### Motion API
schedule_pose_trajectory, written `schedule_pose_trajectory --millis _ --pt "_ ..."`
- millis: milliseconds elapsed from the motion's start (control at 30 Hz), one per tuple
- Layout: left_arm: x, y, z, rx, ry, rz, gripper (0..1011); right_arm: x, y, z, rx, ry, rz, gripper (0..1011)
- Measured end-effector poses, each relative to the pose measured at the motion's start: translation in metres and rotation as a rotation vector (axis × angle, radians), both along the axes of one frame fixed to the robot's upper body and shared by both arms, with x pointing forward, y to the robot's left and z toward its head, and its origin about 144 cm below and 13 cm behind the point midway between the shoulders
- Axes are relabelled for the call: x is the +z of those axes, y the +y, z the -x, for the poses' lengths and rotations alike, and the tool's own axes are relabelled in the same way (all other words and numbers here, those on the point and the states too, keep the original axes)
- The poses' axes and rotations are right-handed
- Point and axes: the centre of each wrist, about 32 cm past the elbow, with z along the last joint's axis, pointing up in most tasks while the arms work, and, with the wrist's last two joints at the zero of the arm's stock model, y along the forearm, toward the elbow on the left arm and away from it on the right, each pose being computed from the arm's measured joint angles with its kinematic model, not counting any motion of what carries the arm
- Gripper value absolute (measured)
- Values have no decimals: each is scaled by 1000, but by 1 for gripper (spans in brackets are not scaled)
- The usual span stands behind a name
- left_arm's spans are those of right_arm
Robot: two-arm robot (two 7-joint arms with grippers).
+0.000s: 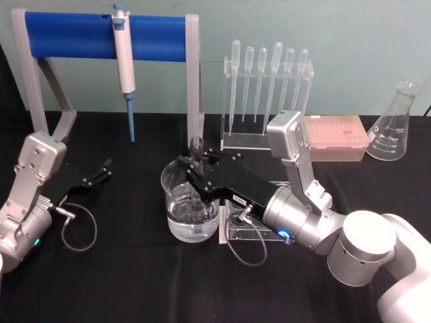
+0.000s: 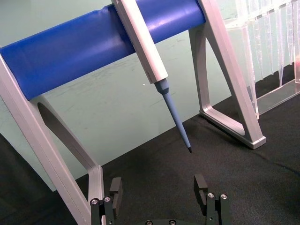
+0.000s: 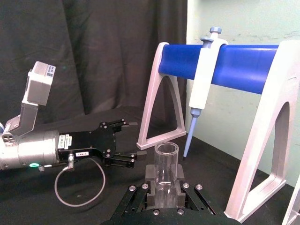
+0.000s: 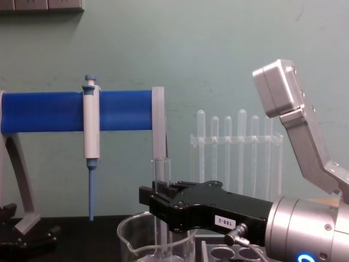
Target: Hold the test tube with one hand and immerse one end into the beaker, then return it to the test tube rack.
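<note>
1. Blue stand point(image 1: 101, 33), far left: the pipettor point(image 1: 123, 60) hangs off its bar with the tip down. It's well behind the action, so it's just scenery for this job.
2. Right gripper point(image 1: 194, 167) reaches in from the right, low over the table, with its jaws clamped on the tube's upper part. Grabbing it high makes sense, since the bottom end stays free to go into the liquid while the fingers stay above the rim.
3. Left gripper point(image 1: 104, 168) is parked at the left on the black cloth, jaws spread and holding nothing. It's a one-handed task, so it's out of the way.
4. Beaker point(image 1: 176, 225) sits mid-table, part full of clear liquid and right under the right gripper. It's wide enough that the tube goes in without touching the wall, as far as I can see.
5. Rack point(image 1: 232, 232) is just right of the beaker, under the right arm. That means a short trip for the return leg, I'd guess.
6. Tube point(image 1: 196, 145) stands upright with its open rim up top and its lower end down inside the beaker. It looks dipped into the liquid, so I'd call the dunk done or nearly so, with racking left to do.
</note>
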Motion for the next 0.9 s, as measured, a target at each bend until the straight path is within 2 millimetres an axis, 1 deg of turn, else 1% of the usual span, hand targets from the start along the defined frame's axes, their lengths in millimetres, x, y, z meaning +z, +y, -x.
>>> schedule_pose_trajectory --millis 900 --pt "0 0 0 0 0 0 1000 0 0 0 0 0 0 224"
